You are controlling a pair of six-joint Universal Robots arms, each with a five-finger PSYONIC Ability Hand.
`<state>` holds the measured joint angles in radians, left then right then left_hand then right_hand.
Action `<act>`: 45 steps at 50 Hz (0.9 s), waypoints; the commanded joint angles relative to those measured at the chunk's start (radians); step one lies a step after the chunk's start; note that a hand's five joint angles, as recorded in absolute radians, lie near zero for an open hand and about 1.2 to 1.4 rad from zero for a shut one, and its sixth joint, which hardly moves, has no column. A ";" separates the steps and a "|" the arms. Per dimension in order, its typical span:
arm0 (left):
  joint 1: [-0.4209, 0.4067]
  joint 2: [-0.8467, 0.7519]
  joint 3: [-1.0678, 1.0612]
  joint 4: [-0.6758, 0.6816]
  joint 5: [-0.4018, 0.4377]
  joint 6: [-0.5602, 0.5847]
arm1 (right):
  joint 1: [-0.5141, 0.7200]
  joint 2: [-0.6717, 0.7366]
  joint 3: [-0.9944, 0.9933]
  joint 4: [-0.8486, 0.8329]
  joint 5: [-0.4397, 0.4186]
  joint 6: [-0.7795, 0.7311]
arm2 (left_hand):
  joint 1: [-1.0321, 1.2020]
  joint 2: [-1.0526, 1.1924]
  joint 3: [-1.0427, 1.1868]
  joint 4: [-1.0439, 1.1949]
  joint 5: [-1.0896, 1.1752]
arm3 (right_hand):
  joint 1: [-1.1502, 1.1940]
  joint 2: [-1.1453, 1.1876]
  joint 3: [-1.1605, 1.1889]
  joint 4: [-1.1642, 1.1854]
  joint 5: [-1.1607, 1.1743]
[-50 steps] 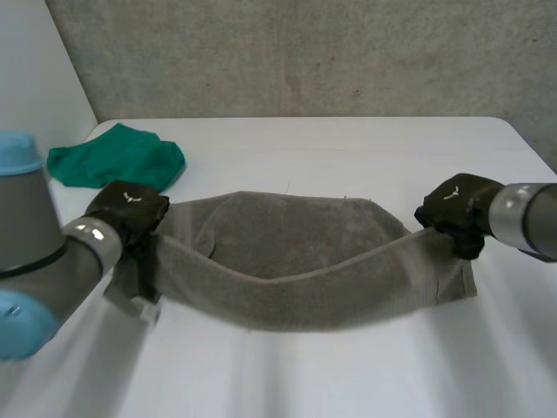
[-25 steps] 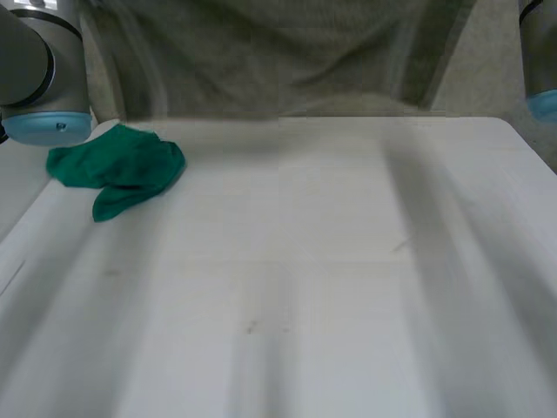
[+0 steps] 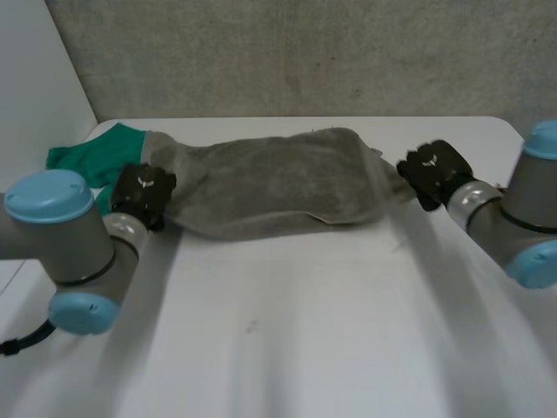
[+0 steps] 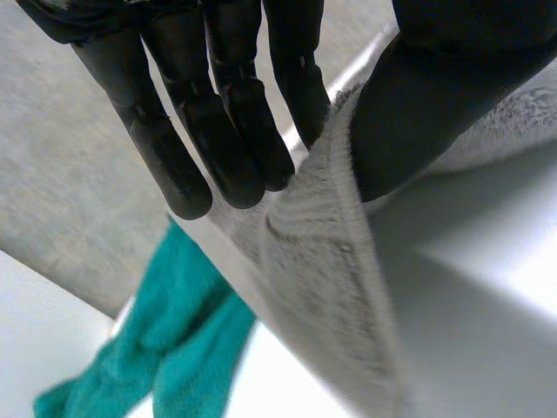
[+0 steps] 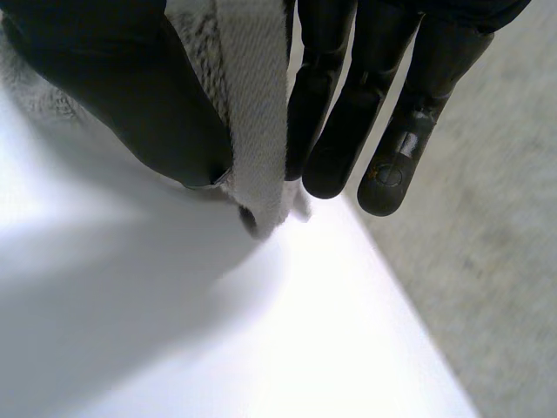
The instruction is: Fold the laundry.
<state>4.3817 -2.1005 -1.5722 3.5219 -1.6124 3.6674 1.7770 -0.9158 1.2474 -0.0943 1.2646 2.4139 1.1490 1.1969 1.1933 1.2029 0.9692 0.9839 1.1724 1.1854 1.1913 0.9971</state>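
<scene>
Table (image 3: 305, 331) again bears the grey towel (image 3: 270, 178), fingers of left hand (image 3: 144, 192) and right hand (image 3: 431, 167) pinching its ends.

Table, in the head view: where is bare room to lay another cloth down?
The widest bare patch is the near table, in front of the grey towel, between the left arm and right arm. A narrow strip runs behind the towel, along the wall. The far left corner is crowded: the green cloth lies there, beside the towel end pinched by the left hand.
</scene>
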 commanded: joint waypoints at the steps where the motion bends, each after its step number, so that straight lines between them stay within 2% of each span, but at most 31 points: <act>1: 0.024 0.253 -0.207 -0.132 -0.001 0.154 | -0.083 -0.245 0.142 0.252 -0.053 -0.025 | 0.247 0.199 0.203 0.193 0.253 | 0.412 0.224 0.211 0.205 0.225; 6: 0.032 0.466 -0.339 -0.289 -0.001 0.287 | -0.163 -0.400 0.214 0.476 -0.065 -0.070 | 0.247 0.199 0.203 0.193 0.253 | 0.412 0.224 0.211 0.205 0.225; 8: 0.039 0.542 -0.385 -0.415 -0.001 0.359 | -0.204 -0.460 0.247 0.589 -0.071 -0.145 | 0.247 0.199 0.203 0.193 0.253 | 0.412 0.224 0.211 0.205 0.225; 11: 0.039 0.574 -0.410 -0.546 0.006 0.407 | -0.232 -0.480 0.285 0.692 -0.071 -0.266 | 0.247 0.199 0.203 0.193 0.253 | 0.412 0.224 0.211 0.205 0.225; 14: 0.027 0.568 -0.404 -0.587 0.005 0.411 | -0.232 -0.477 0.302 0.719 -0.065 -0.329 | 0.247 0.199 0.203 0.193 0.253 | 0.412 0.224 0.211 0.205 0.225; 17: 0.027 0.528 -0.384 -0.561 0.002 0.411 | -0.232 -0.447 0.291 0.688 -0.060 -0.305 | 0.247 0.199 0.203 0.193 0.253 | 0.412 0.224 0.211 0.205 0.225; 21: 0.025 0.374 -0.301 -0.460 -0.007 0.408 | -0.223 -0.326 0.236 0.575 -0.044 -0.179 | 0.247 0.199 0.203 0.193 0.253 | 0.412 0.224 0.211 0.205 0.225; 24: 0.016 0.317 -0.253 -0.399 -0.007 0.405 | -0.188 -0.290 0.212 0.527 -0.024 -0.131 | 0.247 0.199 0.203 0.193 0.253 | 0.412 0.224 0.211 0.205 0.225; 29: -0.005 0.164 -0.128 -0.220 -0.007 0.404 | -0.090 -0.210 0.159 0.411 0.077 -0.093 | 0.247 0.199 0.203 0.193 0.253 | 0.412 0.224 0.211 0.205 0.225; 33: -0.008 0.061 -0.027 -0.120 -0.009 0.402 | -0.057 -0.160 0.132 0.319 0.143 -0.090 | 0.247 0.199 0.203 0.193 0.253 | 0.412 0.224 0.211 0.205 0.225; 45: -0.014 -0.229 0.297 -0.060 -0.003 0.416 | 0.007 0.037 -0.066 0.185 0.254 -0.078 | 0.247 0.199 0.203 0.193 0.253 | 0.412 0.224 0.211 0.205 0.225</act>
<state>4.3704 -2.2103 -1.4171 3.4590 -1.6202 4.0738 1.7651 -0.9668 1.2785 0.1234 1.4698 2.3378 1.1490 1.1969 1.1937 1.2031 0.9692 0.9839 1.1724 1.1854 1.1913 0.9974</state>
